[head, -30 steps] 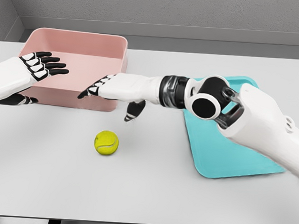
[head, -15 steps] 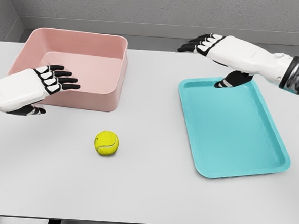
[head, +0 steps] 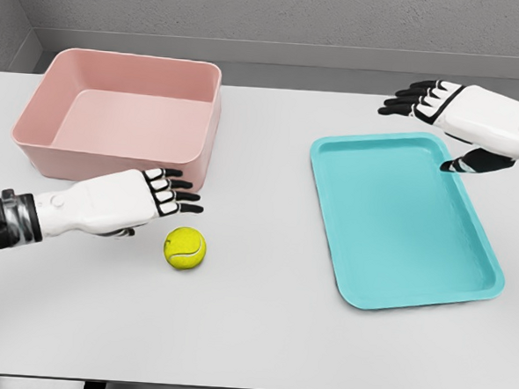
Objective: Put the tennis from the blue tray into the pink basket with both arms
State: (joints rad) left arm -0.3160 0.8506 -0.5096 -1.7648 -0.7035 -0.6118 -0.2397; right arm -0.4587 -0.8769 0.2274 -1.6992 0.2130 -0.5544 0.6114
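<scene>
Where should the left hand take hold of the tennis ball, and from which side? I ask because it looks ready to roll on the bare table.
Probably across its middle, coming down from above. The tennis ball is round and sits free on the table, so a sideways push would likely roll it. The left hand, fingers open, is already just up-left of it; the pink basket wall behind leaves little room there.

The tennis ball (head: 186,248) is showing yellow-green with a paler curved seam. At ten o'clock from it, the basket (head: 120,161) is glowing soft pink; at three o'clock the tray (head: 408,221) is showing plain turquoise blue. Both are lying on a pale grey table (head: 251,335). The left hand (head: 127,202) and right hand (head: 463,114) are showing white shells with black fingers.
</scene>
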